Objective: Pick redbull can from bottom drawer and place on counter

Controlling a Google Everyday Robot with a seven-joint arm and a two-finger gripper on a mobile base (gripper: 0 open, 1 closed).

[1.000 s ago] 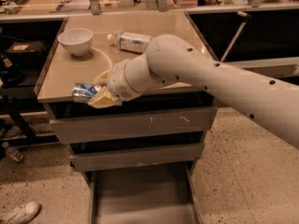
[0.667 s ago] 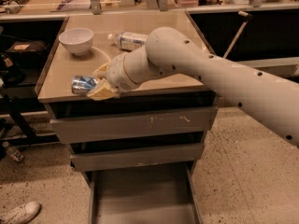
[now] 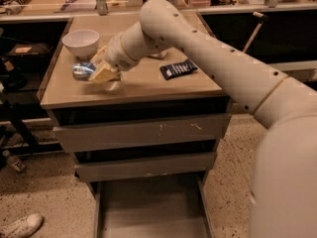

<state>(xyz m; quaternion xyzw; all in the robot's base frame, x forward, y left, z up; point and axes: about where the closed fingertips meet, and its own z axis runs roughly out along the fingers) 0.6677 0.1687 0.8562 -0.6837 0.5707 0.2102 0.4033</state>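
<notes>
Gripper (image 3: pixel 95 68) over left of surface (image 3: pixel 148 86), nr bowl (image 3: pixel 80 41) — fingers (image 3: pixel 103 75) clamped on can (image 3: pixel 81 70), held sideways. Bottom drawer (image 3: pixel 153 207) open.

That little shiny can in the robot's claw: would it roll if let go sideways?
Probably: the redbull can is round and lies sideways in the gripper, over the left side of the flat counter. Its shiny metal likely slips easily.

tabletop (image 3: pixel 148 86): beige-grey, square, carried on the drawer cabinet (image 3: pixel 141 133).
bowl (image 3: pixel 80 41): white, set upright near the rear left corner.
snack packet (image 3: pixel 178 69): dark, laid flat right of centre.
gripper (image 3: pixel 95 72): held low over the left side, fingers clasped on the redbull can (image 3: pixel 82 70).
</notes>
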